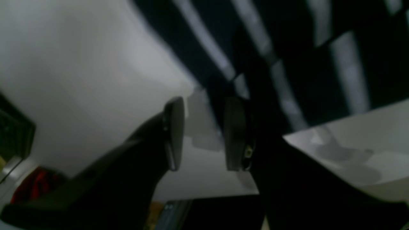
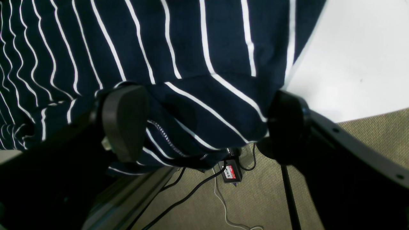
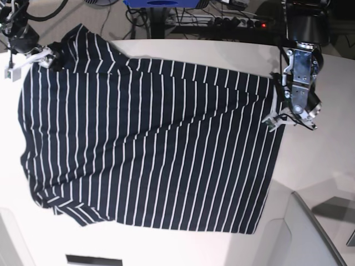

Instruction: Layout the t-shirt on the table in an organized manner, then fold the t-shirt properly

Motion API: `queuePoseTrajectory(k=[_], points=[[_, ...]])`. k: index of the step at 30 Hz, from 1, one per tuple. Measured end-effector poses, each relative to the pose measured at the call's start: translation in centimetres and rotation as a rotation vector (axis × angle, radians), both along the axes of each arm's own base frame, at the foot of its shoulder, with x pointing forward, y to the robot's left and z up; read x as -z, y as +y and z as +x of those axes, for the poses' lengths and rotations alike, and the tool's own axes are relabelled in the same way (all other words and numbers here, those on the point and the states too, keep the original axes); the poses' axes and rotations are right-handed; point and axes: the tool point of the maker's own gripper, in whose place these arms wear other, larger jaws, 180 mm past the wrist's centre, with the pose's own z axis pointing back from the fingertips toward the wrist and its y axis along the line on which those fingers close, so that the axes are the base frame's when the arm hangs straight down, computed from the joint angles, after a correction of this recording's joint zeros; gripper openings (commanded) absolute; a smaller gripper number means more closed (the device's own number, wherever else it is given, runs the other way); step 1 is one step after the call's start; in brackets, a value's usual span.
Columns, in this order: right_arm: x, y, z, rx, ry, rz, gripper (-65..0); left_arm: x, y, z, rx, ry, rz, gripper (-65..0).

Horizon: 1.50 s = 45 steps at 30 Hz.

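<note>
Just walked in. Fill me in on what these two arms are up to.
Two arms are laying out a striped t-shirt on the white table. The shirt lies spread nearly flat, unfolded. The right claw is open around a bunched sleeve corner hanging off the table's edge. The left claw is at the opposite edge of the shirt, open, with the shirt's edge between its fingers. No fold has been made yet.

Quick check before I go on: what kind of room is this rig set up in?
Probably a robotics lab or workshop: a white table carrying the striped t-shirt, loose cables on carpeted floor, and a power strip behind the table.
</note>
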Motion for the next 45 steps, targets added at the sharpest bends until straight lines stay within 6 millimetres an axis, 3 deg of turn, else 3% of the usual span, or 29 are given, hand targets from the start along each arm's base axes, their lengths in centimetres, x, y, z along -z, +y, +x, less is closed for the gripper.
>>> queuePoseTrajectory(k=[2,9,10,14,21,26,31,33,37,39,41,43,45], points=[[0.0,0.0,0.0,0.0,0.0,0.0,-12.6,0.9,-0.4,-0.5,-0.008,0.028,-0.009,-44.6],[0.0,0.0,0.0,0.0,0.0,0.0,-12.6,1.0,-0.3,-0.4,-0.013,0.033,-0.009,-45.1],[0.0,0.0,0.0,0.0,0.0,0.0,-12.6,1.0,-0.4,-0.4,-0.013,0.033,-0.009,-47.1],[0.0,0.0,0.0,0.0,0.0,0.0,-12.6,1.6,-0.4,-1.0,-0.019,0.055,-0.016,-65.0],[0.0,0.0,0.0,0.0,0.001,0.0,-12.6,2.0,-0.1,-0.9,-0.021,0.04,-0.024,-65.0],[0.0,0.0,0.0,0.0,0.0,0.001,-12.6,0.2,-1.1,-0.4,0.021,-0.021,-0.035,-65.0],[0.0,-0.1,0.0,0.0,0.001,-0.001,-12.6,-4.3,-1.3,1.2,0.05,-0.133,0.04,-65.0],[0.0,0.0,0.0,0.0,0.0,0.001,-12.6,-5.0,-1.5,0.5,0.066,-0.145,0.055,-65.0],[0.0,0.0,0.1,0.0,-0.001,0.0,-12.6,-4.1,-1.8,-2.0,0.066,-0.097,0.05,-65.0],[0.0,0.0,0.1,-0.001,-0.001,0.001,-12.6,-4.4,-0.8,-1.2,0.007,-0.132,0.022,-65.0],[0.0,-0.1,0.1,0.0,-0.001,-0.001,-12.6,-5.1,1.5,-0.3,-0.054,-0.149,0.059,-65.0],[0.0,-0.1,0.1,-0.001,-0.001,-0.002,-12.6,-5.6,2.9,0.3,-0.081,-0.156,0.08,-49.5],[0.0,0.0,0.1,0.0,-0.002,0.001,-12.6,-5.5,3.5,0.5,-0.077,-0.146,0.088,-38.0]])
